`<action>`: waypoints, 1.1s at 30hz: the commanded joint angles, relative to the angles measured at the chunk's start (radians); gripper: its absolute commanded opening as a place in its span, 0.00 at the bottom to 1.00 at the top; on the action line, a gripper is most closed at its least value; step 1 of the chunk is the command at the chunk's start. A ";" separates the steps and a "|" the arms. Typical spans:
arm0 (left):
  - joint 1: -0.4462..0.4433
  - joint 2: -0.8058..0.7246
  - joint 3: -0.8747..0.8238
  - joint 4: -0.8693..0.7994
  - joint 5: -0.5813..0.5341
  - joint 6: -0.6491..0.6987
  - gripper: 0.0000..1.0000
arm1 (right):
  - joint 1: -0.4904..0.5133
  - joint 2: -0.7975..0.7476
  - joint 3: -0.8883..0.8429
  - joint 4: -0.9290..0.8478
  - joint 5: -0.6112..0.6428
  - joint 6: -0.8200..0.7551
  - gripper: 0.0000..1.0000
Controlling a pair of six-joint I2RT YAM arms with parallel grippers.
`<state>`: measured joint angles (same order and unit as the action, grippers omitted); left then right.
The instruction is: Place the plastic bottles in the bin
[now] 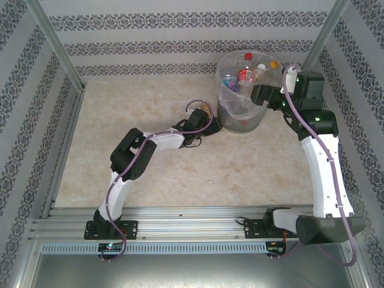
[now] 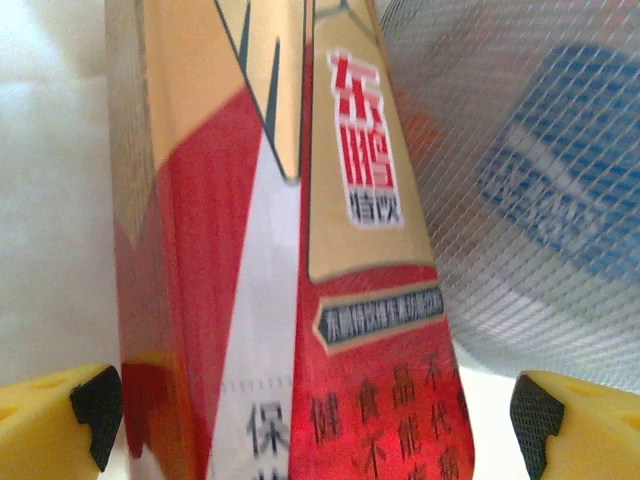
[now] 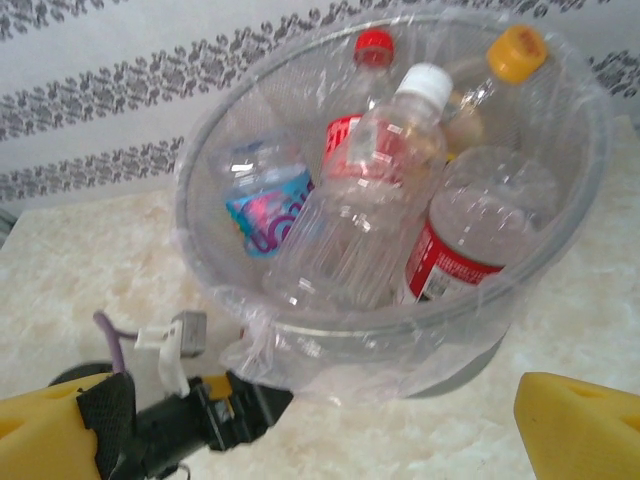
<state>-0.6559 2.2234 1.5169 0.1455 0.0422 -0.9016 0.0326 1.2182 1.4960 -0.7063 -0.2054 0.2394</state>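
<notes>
**Partner:** Where are the plastic bottles sitting?

**Me:** Most are lying in the bin point(image 1: 237, 120), which is standing at the far side of the surface point(image 1: 120, 108). A clear bag liner point(image 3: 330, 350) is hanging over its rim. Through my right wrist camera I am seeing a clear bottle with a white cap point(image 3: 370, 190) leaning across the middle. A red-capped bottle point(image 3: 375, 45) is poking up behind it, and an orange-capped bottle point(image 3: 517, 52) is resting at the far right. A bottle with a blue and pink label point(image 3: 268, 212) is lying at the left, and a clear bottle with a red label point(image 3: 445, 262) is leaning at the right.

**Partner:** Is any bottle waiting outside?

**Me:** One. A bottle with a red and gold label point(image 2: 250, 300), printed with characters, is sitting just beside the bin's meshed wall.

**Partner:** What are your end effectors doing?

**Me:** My left end effector point(image 2: 320, 425) is gaping wide around that bottle. Its black pads point(image 2: 95, 410) are flanking the label, one just beside it and the other clearly apart. My right end effector point(image 3: 318, 415) is hovering near the bin's rim, spread wide and carrying nothing.
</notes>
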 commanded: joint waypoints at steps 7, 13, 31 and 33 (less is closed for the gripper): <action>0.034 0.055 0.086 -0.072 0.018 0.047 0.96 | 0.068 -0.089 -0.103 0.001 0.037 0.025 0.98; 0.035 0.064 0.094 -0.100 0.037 0.070 0.84 | 0.122 -0.139 -0.135 -0.034 0.059 0.017 0.98; 0.035 -0.351 -0.553 0.444 0.210 0.258 0.72 | 0.215 -0.246 -0.501 0.136 -0.192 0.293 0.96; 0.033 -0.407 -0.636 0.530 0.236 0.252 0.73 | 0.228 -0.229 -0.530 0.204 -0.243 0.334 0.97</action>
<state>-0.6327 1.8904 0.9493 0.4328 0.2100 -0.6933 0.2428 0.9810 0.9955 -0.6357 -0.3450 0.4736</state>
